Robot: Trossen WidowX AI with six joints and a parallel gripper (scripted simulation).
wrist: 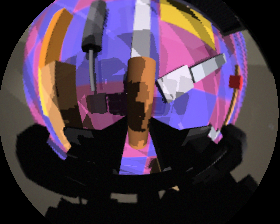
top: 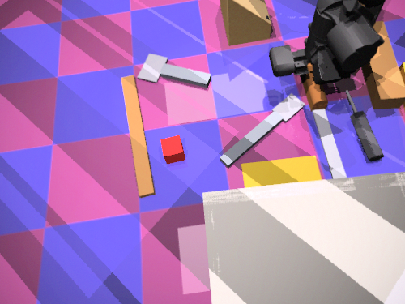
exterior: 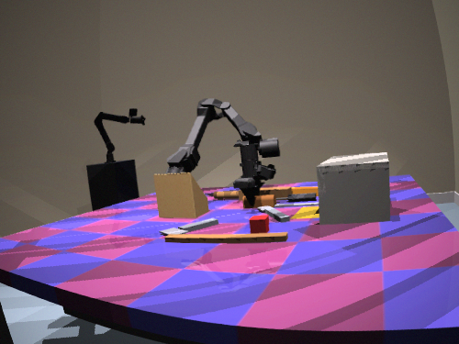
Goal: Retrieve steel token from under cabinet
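Observation:
My gripper [top: 312, 79] [exterior: 250, 202] [wrist: 138, 118] points down and is shut on the brown handle of a flat-bladed tool. Its pale metal blade [top: 329, 142] [wrist: 142, 25] runs toward the cabinet [top: 300, 239] [exterior: 353, 199]; in the top view the cabinet's top hides the blade's far end. The yellow marked area [top: 279, 171] [exterior: 307, 213] [wrist: 192, 22] lies in front of the cabinet, beside the blade, partly hidden in the top view. The steel token is not visible, and no vent slots can be made out clearly.
A grey flat wide-headed piece [top: 259, 131] [wrist: 177, 84] lies beside the tool, another [top: 184, 74] farther off. A dark-handled screwdriver [top: 366, 135] [wrist: 94, 25] lies on the other side. A red cube [top: 172, 147] [exterior: 259, 224], a long wooden bar [top: 138, 138] and a sloped wooden block [top: 247, 20] [exterior: 176, 194] stand around.

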